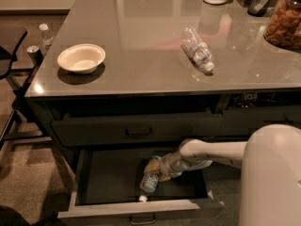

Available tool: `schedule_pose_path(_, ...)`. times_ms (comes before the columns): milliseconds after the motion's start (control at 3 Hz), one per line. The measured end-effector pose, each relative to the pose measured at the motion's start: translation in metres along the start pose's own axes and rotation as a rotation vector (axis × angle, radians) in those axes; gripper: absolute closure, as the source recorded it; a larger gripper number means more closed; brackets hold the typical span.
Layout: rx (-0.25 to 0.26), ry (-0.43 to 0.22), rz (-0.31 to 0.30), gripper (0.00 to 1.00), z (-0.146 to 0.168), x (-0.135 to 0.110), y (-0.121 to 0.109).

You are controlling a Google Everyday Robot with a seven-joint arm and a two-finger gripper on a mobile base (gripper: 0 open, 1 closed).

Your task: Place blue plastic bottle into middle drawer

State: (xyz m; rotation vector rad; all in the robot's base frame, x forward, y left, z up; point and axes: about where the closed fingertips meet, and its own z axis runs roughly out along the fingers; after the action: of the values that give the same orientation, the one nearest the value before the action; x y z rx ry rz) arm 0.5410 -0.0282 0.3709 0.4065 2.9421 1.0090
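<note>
My gripper (155, 169), reaching inside the open middle drawer (136, 207), was opening its jaws at the blue plastic bottle (148, 182), whose white cap pointed at the drawer's front wall

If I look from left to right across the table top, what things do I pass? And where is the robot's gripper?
First the bowl → the clear bottle lying on its side → the jar of snacks. The gripper is not on the table: it is lower down, inside the open drawer, at the blue bottle.
</note>
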Motion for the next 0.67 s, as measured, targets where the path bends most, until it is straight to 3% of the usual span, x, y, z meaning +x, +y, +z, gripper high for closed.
schedule_pose_path(667,0.000,0.000,0.000,0.11,0.0001,0.0000,0.0000)
